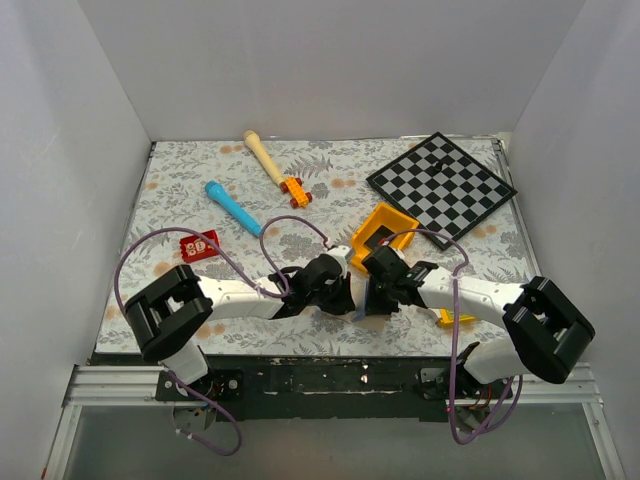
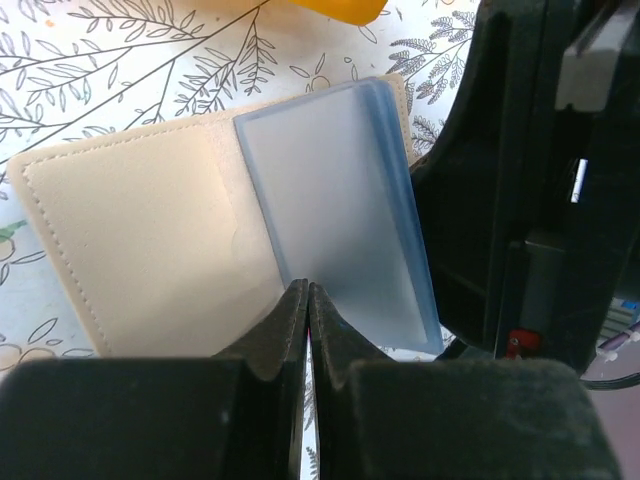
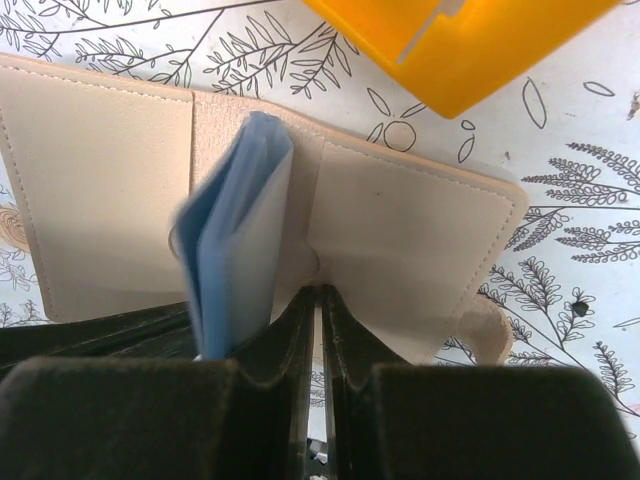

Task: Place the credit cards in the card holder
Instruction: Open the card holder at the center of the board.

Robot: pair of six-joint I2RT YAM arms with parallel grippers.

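I see the tan-beige folding card holder [image 2: 130, 250] lying open on the bench [image 2: 120, 60]; the left jaws and the right jaws are pressed together at its edge.

The table [image 1: 330, 165] has a white cloth w/ grey leaf print. At the far side lie a pale wooden stick [image 1: 275, 167] w/ an orange toy car by its end, approx. in the mid, and a black-white chessboard [image 1: 441, 183] near the far R corner, turned like a diamond. More to the L a blue cylinder [image 1: 232, 207] lies diagonal, and near it a red credit card [image 1: 199, 245] w/ white marks lies flat. A yellow-orange bin [image 1: 385, 228] stands R of centre, and just beside its near corner the tan card holder [image 2: 130, 250] lies open, inner side up, its blue-grey pockets [image 2: 335, 200] partly lifted.
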